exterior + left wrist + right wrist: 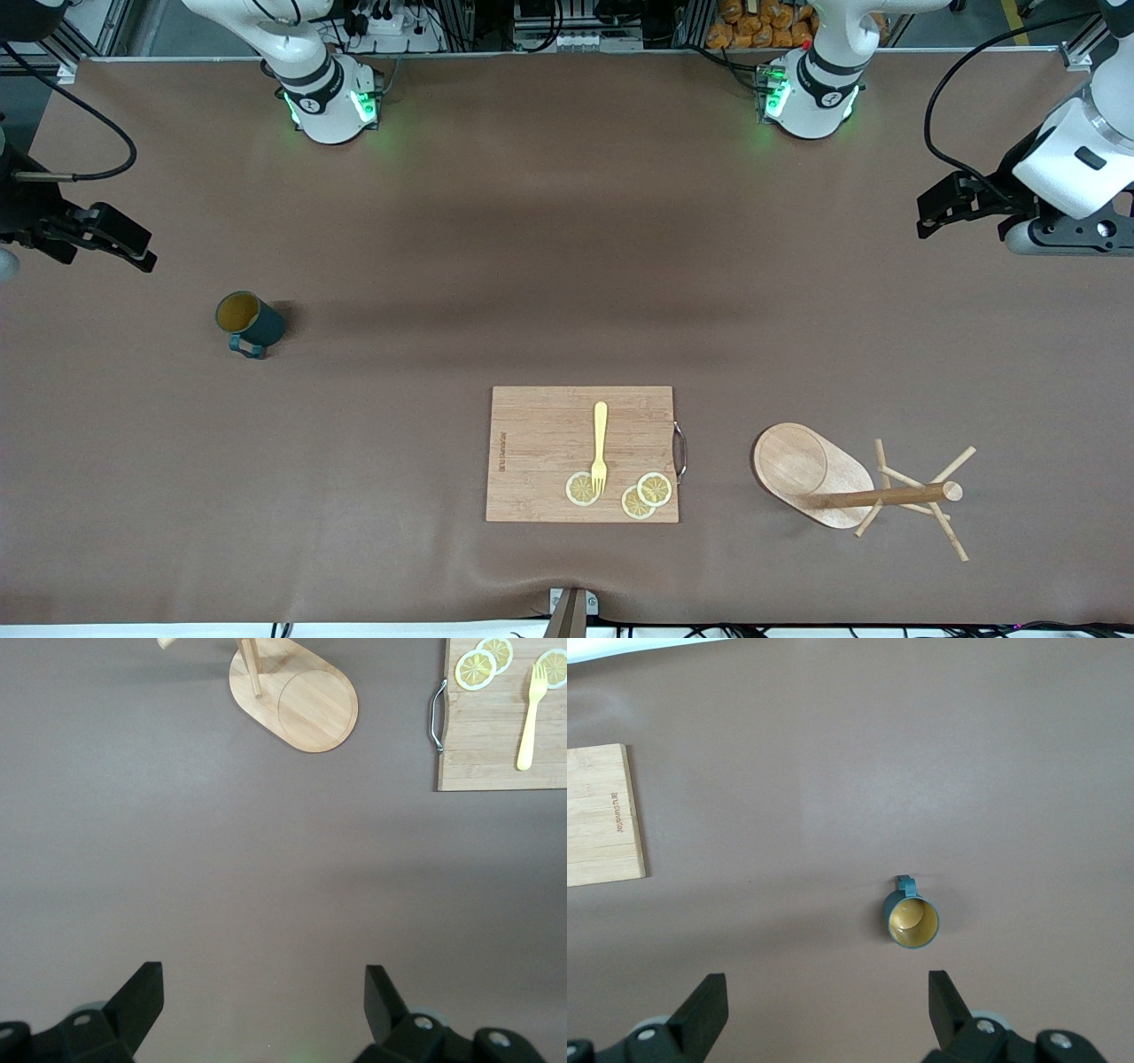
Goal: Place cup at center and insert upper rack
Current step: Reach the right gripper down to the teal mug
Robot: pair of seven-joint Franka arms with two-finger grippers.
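Cup [249, 322]: upright, well apart from the cutting board [582, 453] toward the right arm's end; I hold the empty, wide-open right gripper [824, 1005] still, high over the table near it, while the left gripper [264, 1003], equally open, waits.

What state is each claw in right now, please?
Left claw: open, holding nothing, up over bare table at the left arm's end.
Right claw: open, holding nothing, up over the table near the cup.

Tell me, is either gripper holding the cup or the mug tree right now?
Neither. Left gripper and right gripper are both open and empty; cup and mug tree rest on the table.
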